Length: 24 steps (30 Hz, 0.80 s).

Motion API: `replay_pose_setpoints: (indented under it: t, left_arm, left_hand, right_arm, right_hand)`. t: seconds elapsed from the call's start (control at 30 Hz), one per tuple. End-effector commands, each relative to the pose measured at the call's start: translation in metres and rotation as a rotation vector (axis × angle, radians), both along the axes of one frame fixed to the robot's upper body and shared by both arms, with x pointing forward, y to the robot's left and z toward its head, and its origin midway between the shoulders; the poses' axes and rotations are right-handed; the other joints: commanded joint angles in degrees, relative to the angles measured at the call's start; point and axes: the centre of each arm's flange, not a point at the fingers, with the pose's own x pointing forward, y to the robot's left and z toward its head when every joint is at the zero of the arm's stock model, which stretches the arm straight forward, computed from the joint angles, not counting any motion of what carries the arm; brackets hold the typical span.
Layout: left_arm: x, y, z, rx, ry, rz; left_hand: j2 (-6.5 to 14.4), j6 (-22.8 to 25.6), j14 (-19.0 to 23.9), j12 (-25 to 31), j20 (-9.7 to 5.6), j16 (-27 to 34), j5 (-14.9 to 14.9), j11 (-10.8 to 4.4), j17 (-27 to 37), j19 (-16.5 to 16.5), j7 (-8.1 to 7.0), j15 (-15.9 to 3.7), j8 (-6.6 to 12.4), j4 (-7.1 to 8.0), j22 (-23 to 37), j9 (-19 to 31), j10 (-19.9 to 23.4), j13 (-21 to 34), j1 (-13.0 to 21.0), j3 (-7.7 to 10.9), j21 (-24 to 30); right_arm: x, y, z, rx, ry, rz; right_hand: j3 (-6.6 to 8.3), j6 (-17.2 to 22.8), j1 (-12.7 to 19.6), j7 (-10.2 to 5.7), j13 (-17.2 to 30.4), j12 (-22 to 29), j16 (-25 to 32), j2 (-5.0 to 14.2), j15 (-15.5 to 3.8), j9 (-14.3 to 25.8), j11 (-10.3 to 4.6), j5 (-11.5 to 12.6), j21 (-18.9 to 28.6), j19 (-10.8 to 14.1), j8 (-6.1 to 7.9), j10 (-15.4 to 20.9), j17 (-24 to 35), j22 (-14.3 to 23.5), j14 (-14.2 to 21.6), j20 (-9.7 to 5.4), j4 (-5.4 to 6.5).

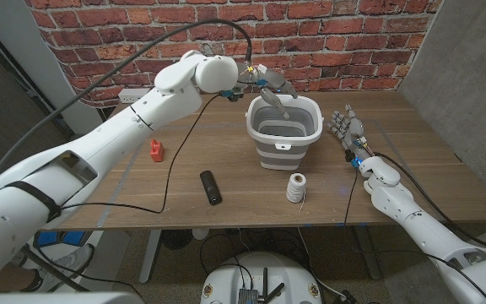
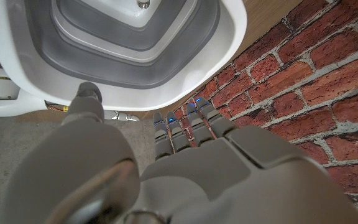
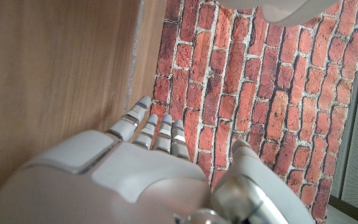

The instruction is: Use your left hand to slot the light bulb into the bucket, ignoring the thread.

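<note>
Worktop (image 1: 445, 177) is wood, brick wall (image 1: 327, 34) behind it. We see a red small object (image 1: 156, 150) on the left part of the worktop, a black bar-shaped device (image 1: 210, 187) lying near the front edge left of centre, and a spool of white thread (image 1: 295, 187) standing upright just in front of the bucket, near but apart from it. A black cable (image 1: 175, 160) trails across the worktop from the left arm down toward the near edge. A white power strip (image 1: 129, 95) sits at the far left edge by the wall.

The bucket (image 1: 283, 127) is white with grey collapsible ribbed walls, upright, at centre of the worktop. In the left wrist view we look straight into the bucket (image 2: 229, 37): stepped grey rings, and at its white floor the light bulb (image 2: 143, 4), only its metal end visible at the frame edge. Bulb is inside the bucket, free of the hand.

Left hand (image 1: 270, 88) hangs over the bucket's far rim, fingers apart and extended, holding nothing; left wrist view shows the same left hand (image 2: 185, 162) with fingers (image 2: 197, 121) straight.

Right hand (image 1: 347, 129) stands on the worktop right of the bucket, well apart from it, fingers spread upright, holding nothing. In the right wrist view, the right hand (image 3: 135, 168) has its fingers pointing at the wall.
</note>
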Motion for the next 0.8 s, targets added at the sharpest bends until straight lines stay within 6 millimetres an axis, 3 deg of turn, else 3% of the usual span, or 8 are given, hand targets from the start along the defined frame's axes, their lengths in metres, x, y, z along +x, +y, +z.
replay_pose_setpoints:
  t: [0.03,0.4,0.6,0.8]
  left_arm:
    - [0.005,0.034,-0.005,-0.227,0.039,0.012]
    - [0.013,0.065,-0.017,-0.443,0.044,0.002]
    - [0.017,0.076,-0.024,-0.520,0.048,0.010]
    - [0.018,0.088,-0.037,-0.627,0.059,0.010]
  left_hand:
    - [0.8,-0.3,-0.4,0.0,-1.97,0.4,0.0,0.52,0.0,0.2,0.13,-3.26,-0.02,0.11,0.2,0.0,-0.5,-0.1,-0.4,0.36,0.3]
    - [1.2,-0.5,-1.8,0.0,-2.90,0.1,-0.1,1.30,-0.1,-0.3,0.14,-2.53,-0.23,0.15,0.1,0.0,-1.7,-0.9,-1.1,0.50,0.2]
    - [2.5,-0.8,-3.4,0.1,-3.15,-0.2,-0.3,0.55,-0.2,-1.2,0.42,-2.15,-0.45,0.63,0.1,0.0,-2.8,-1.8,-2.2,0.81,-0.1]
    - [3.3,-2.0,-5.3,0.1,-3.35,-0.5,-0.5,1.61,-0.5,-1.7,0.93,-1.25,-0.88,0.77,0.0,0.0,-3.9,-2.8,-3.1,1.00,-0.1]
  right_arm:
    - [-0.004,0.001,0.007,-0.021,-0.014,-0.004]
    - [-0.004,-0.002,0.008,-0.037,-0.010,-0.014]
    - [-0.006,-0.005,0.007,-0.041,-0.012,-0.019]
    - [-0.008,-0.005,0.006,-0.049,-0.009,-0.019]
  right_hand:
    - [-0.20,0.2,0.2,0.03,0.1,0.3,0.4,2.81,-0.41,0.3,-0.13,0.5,-0.4,-0.2,0.03,0.1,0.2,0.2,-0.2,-0.28,-0.17]
    - [-0.24,0.1,0.2,0.03,0.1,0.3,0.3,2.79,-0.67,0.3,0.01,0.5,-0.6,-0.7,0.00,0.0,0.2,0.2,-0.3,-0.63,-0.19]
    - [-0.24,0.2,0.2,0.22,0.0,0.4,0.4,2.80,-0.92,0.3,0.02,0.5,-0.6,-0.8,0.04,0.2,0.1,0.2,-0.1,-1.58,-0.20]
    - [-0.23,0.2,0.2,0.28,0.0,0.3,0.4,2.80,-1.14,0.3,0.05,0.5,-0.6,-0.9,0.05,0.1,0.1,0.2,-0.1,-1.83,-0.17]
